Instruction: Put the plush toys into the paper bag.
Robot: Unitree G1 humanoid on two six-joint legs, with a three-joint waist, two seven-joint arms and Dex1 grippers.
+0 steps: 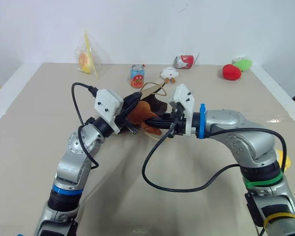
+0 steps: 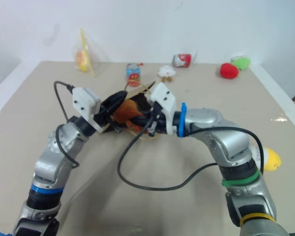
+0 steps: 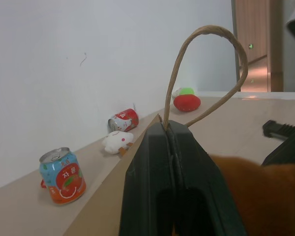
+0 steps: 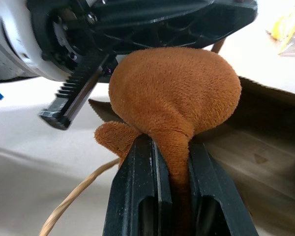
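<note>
**Orange toy held at the bag's mouth**

Mid-table, the left gripper (image 3: 173, 162) is clamped tight on the rim of the paper bag (image 4: 265, 147), just below one twisted-paper handle (image 3: 211, 69) that loops up above its fingers. The right gripper (image 4: 172, 187) is pinched on a stubby limb of the orange toy (image 4: 174, 91), whose round body bulges above the fingers, right at the bag's open mouth and close against the left gripper.

The toy looks light and soft; its limb squashes flat in the grip, so it should not slip, though the plush may drag on the paper edge. The bag looks thin and floppy, likely to sag shut unless the rim is kept lifted; the rim beside the handle seems the soundest place to hold.

The egg toy (image 2: 270, 158) lies near the table's right edge, beside the right arm. A can (image 1: 137, 75), a cloud toy (image 1: 169, 73) and a red plush (image 1: 231, 72) lie along the far side.
</note>
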